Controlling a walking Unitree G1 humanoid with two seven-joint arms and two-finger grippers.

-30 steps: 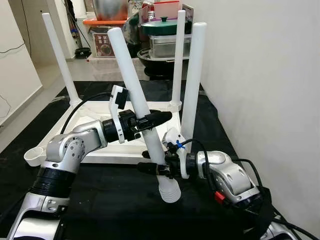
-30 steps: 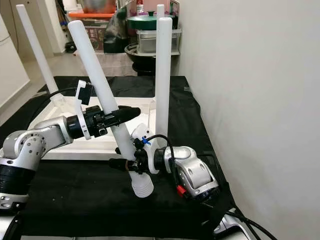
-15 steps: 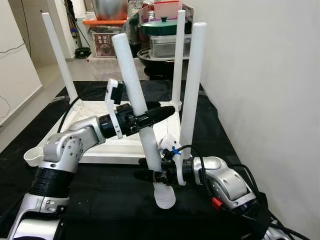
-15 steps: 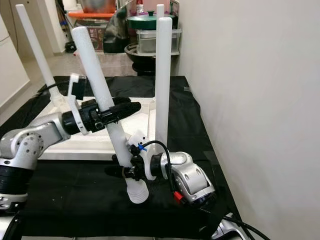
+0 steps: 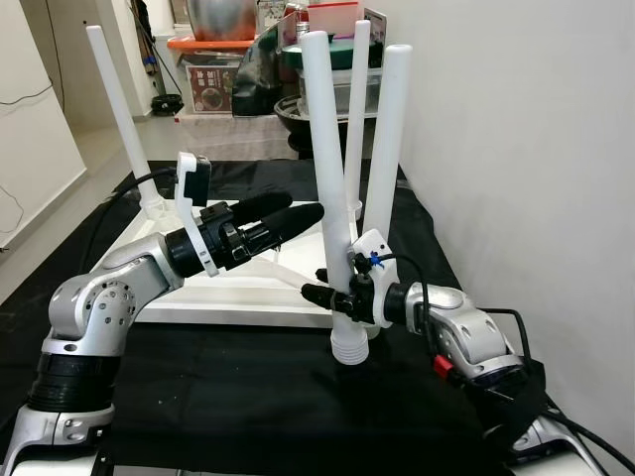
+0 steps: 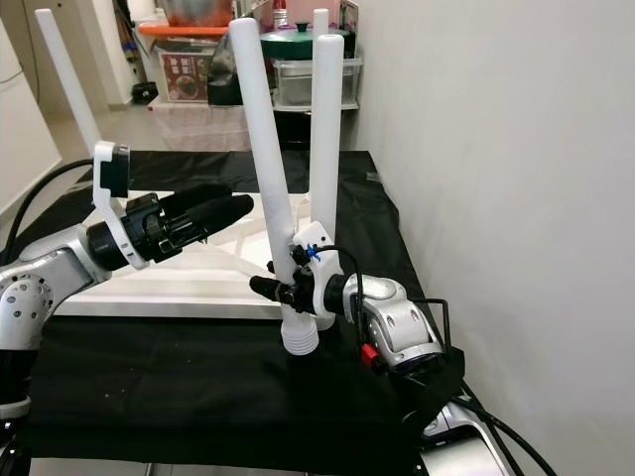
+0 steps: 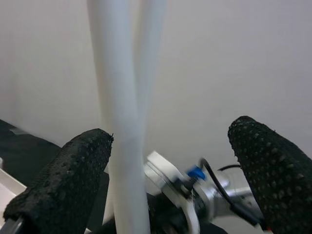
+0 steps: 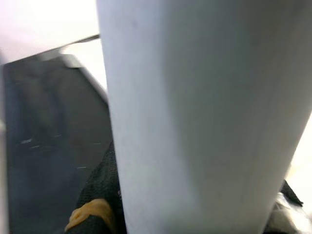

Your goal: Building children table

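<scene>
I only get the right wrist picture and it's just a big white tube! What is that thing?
Observer: A loose table leg, gripped near its ribbed lower end by the right pincer.
Operator: Is the other pincer holding it too?
Observer: No. The left pincer is open, beside the leg, not touching it.
Operator: Where's the table?
Observer: The white tabletop lies upside down on a black cloth, with three legs standing up from it.
</scene>
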